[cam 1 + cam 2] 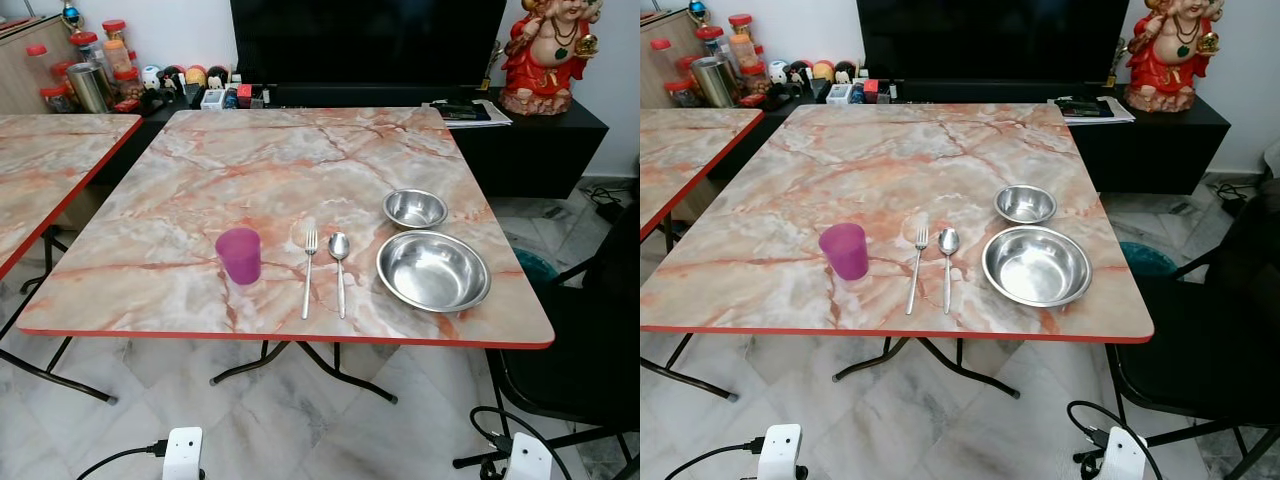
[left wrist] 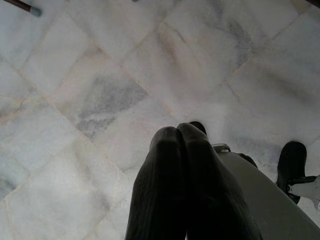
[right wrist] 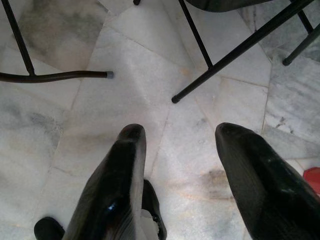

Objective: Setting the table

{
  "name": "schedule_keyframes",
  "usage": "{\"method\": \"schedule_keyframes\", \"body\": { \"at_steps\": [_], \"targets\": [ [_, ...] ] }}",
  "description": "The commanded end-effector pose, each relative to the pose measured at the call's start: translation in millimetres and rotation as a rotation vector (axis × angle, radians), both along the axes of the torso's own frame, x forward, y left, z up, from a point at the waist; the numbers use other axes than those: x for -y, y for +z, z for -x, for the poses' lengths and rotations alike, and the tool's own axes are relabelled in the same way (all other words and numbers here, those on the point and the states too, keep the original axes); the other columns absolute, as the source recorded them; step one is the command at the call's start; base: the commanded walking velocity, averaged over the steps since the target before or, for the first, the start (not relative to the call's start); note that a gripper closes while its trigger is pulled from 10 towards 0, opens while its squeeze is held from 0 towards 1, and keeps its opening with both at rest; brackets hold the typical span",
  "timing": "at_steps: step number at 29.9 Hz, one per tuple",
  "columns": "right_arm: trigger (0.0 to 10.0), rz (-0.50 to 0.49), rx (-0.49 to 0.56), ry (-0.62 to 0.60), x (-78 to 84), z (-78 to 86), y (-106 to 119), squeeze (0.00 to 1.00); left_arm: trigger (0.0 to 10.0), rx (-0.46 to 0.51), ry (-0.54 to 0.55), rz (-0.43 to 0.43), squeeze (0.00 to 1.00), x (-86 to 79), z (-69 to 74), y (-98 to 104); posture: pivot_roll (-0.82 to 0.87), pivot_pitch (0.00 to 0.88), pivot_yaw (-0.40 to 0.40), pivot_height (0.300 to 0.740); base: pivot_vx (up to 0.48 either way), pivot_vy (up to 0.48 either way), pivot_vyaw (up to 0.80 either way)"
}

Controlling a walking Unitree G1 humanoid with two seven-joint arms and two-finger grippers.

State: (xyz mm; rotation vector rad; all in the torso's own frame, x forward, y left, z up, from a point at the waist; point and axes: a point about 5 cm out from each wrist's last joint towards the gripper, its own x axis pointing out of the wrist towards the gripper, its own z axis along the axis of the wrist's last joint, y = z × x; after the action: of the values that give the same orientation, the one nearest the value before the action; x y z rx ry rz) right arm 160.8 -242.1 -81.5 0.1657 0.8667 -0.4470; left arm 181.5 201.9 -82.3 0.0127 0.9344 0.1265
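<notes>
Left end effector (image 2: 181, 134) hangs over the marble floor (image 2: 100, 100), fingers pressed together, holding nothing. Right end effector (image 3: 180, 137) spread wide, empty, above floor. On counter (image 1: 250, 160): purple cup (image 1: 239, 255) at 9 o'clock of fork (image 1: 309, 270), spoon (image 1: 340, 270) just beside fork, large bowl (image 1: 433, 270) at 3 o'clock, small bowl (image 1: 415, 208) at its 12.

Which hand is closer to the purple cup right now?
Left, probably. The left hand hangs over the floor on the cup's side; the right hand hangs by the chair legs, across from the bowls.
</notes>
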Motion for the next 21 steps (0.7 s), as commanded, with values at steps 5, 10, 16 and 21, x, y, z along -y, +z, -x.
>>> {"method": "schedule_keyframes", "body": {
  "at_steps": [5,10,16,21],
  "targets": [
    [10.0,0.003,0.006,-0.043,3.6,2.0,0.3,0.00,10.0,-0.018,0.006,-0.004,0.00,-1.0,3.2,-1.7,-0.06,0.000,-0.002,0.740,0.000,0.000,0.00],
    [10.0,0.025,-0.009,-0.126,12.8,6.7,0.9,0.00,10.0,-0.018,0.008,-0.002,0.00,0.0,2.5,-1.6,-0.06,0.000,-0.002,0.740,0.000,0.000,0.00],
    [10.0,0.053,0.019,-0.149,20.3,3.6,5.2,0.00,10.0,-0.017,0.008,0.000,0.00,2.1,1.7,-1.5,-0.06,0.000,-0.005,0.740,0.000,0.000,0.00],
    [10.0,0.126,0.069,-0.179,28.4,-9.1,15.2,0.00,10.0,-0.012,0.008,0.001,0.00,3.4,0.1,-0.9,-0.06,0.000,-0.007,0.740,0.000,0.000,0.00]
  ]
}}
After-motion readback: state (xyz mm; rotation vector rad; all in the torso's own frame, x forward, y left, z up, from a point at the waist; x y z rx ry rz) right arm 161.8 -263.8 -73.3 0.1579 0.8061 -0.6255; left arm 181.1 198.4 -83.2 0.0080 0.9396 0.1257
